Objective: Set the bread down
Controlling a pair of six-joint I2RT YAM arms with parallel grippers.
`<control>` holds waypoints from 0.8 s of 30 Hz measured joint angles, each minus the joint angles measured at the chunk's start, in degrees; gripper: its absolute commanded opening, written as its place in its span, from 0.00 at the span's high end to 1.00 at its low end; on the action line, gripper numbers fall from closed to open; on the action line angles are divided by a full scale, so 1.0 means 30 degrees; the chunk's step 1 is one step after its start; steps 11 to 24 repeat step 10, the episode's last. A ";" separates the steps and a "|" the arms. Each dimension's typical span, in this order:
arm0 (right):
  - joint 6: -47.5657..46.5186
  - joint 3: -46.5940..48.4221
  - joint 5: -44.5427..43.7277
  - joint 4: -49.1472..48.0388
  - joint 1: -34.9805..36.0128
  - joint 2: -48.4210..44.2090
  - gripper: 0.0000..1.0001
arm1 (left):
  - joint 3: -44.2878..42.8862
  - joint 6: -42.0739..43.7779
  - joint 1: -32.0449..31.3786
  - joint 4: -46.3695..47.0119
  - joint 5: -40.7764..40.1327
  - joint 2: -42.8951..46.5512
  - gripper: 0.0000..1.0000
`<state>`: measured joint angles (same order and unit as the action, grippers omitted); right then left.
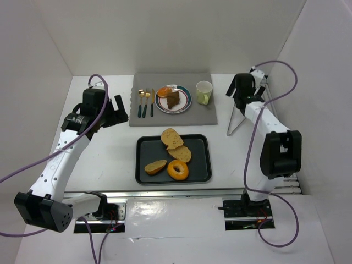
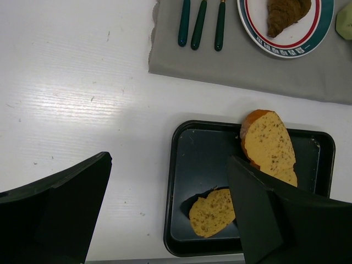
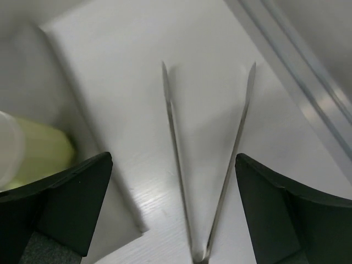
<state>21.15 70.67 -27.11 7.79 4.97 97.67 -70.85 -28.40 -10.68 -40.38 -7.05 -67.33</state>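
Observation:
A black tray (image 1: 142, 165) at the table's middle holds two large bread slices (image 1: 171, 137), a small slice (image 1: 155, 166) and a bagel (image 1: 177, 170). A white plate (image 1: 185, 103) on the grey mat (image 1: 201, 113) carries a brown bread piece (image 1: 172, 99) and an orange piece (image 1: 164, 91). My left gripper (image 1: 122, 110) is open and empty, above the bare table left of the tray; its wrist view shows the tray (image 2: 181, 181), a large slice (image 2: 269, 140) and the small slice (image 2: 213, 213). My right gripper (image 1: 242, 102) is open and empty above metal tongs (image 3: 206, 165).
Green-handled cutlery (image 1: 146, 103) lies left of the plate on the mat. A pale green cup (image 1: 204, 92) stands at the mat's right end and shows in the right wrist view (image 3: 33, 154). The tongs (image 1: 237, 118) lie right of the mat. White walls enclose the table.

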 measured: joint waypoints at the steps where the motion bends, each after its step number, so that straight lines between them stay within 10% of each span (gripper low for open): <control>1: 0.0095 0.0809 -0.0044 0.0729 0.0109 -0.0576 0.00 | 0.0000 0.0000 0.0000 -0.0015 -0.0036 0.0000 0.01; 24: 0.1100 0.0794 0.0321 0.3789 0.1384 -0.5151 0.00 | -0.0554 0.0444 0.0000 -0.0204 -0.0576 0.0000 0.01</control>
